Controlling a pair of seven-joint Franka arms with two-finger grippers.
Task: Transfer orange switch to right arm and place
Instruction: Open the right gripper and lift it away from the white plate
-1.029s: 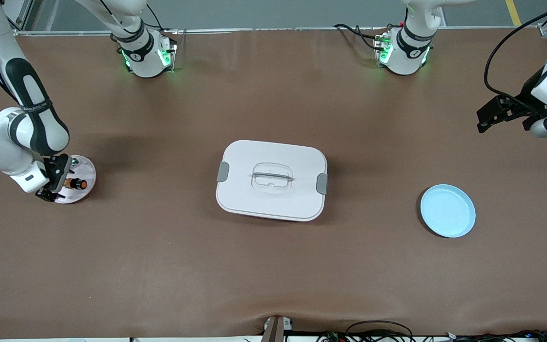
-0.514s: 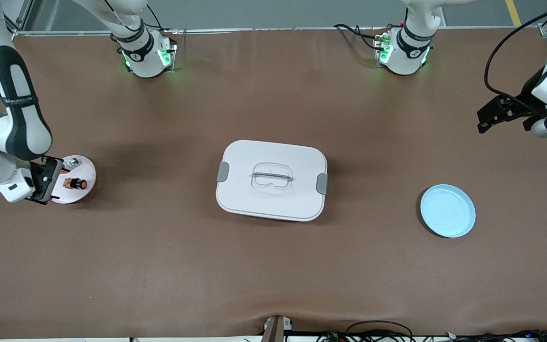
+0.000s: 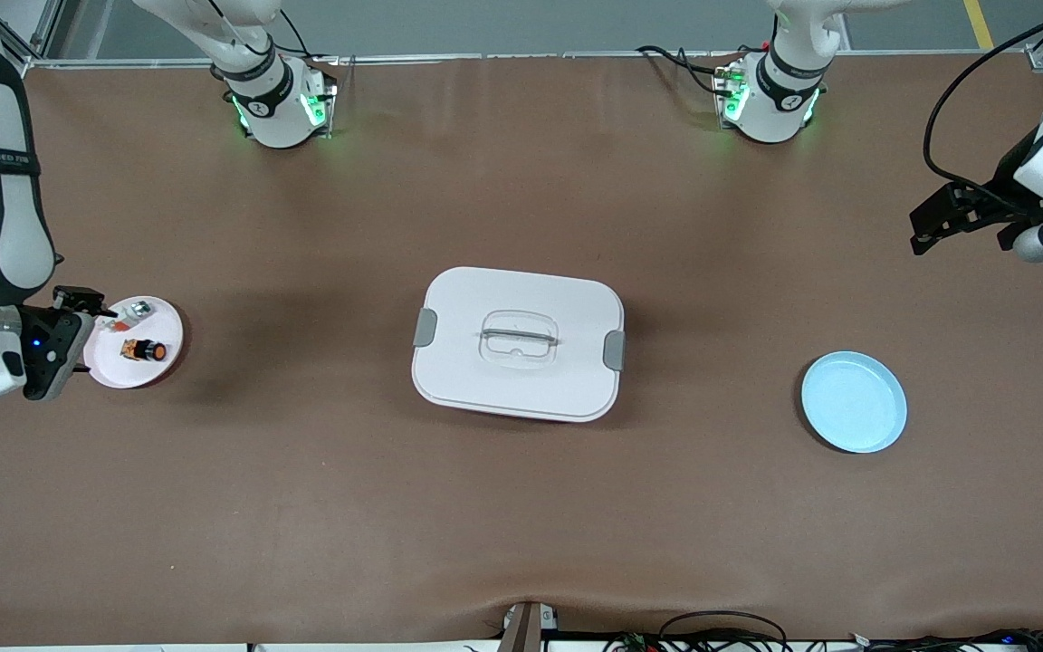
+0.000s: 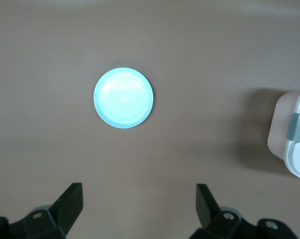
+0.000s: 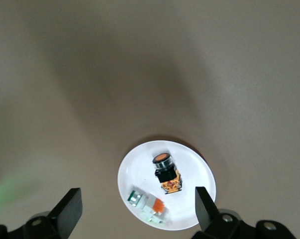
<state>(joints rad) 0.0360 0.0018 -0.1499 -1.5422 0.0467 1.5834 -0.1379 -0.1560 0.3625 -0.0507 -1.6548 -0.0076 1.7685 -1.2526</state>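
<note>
At the right arm's end of the table the right gripper (image 3: 78, 303) hangs over the rim of a small white plate (image 3: 159, 362), its fingers spread wide and holding nothing; on that plate lies the orange switch (image 3: 147, 349), on its side, with a whitish-silver part (image 3: 128, 314) bearing red-orange and green bits just beside it, farther from the front camera; in the right wrist view the orange switch (image 5: 164, 172) and the whitish-silver part (image 5: 146, 203) lie close together on the plate (image 5: 194, 172), between the two open fingertips (image 5: 69, 209); in the middle of the table sits a white lidded box (image 3: 518, 342) with grey clips at both ends and a handle in its lid; toward the left arm's end lies a light blue plate (image 3: 853, 402), bare; the left gripper (image 3: 938, 217) waits up in the air over the table at that end, its fingers (image 4: 70, 201) apart and holding nothing.
</note>
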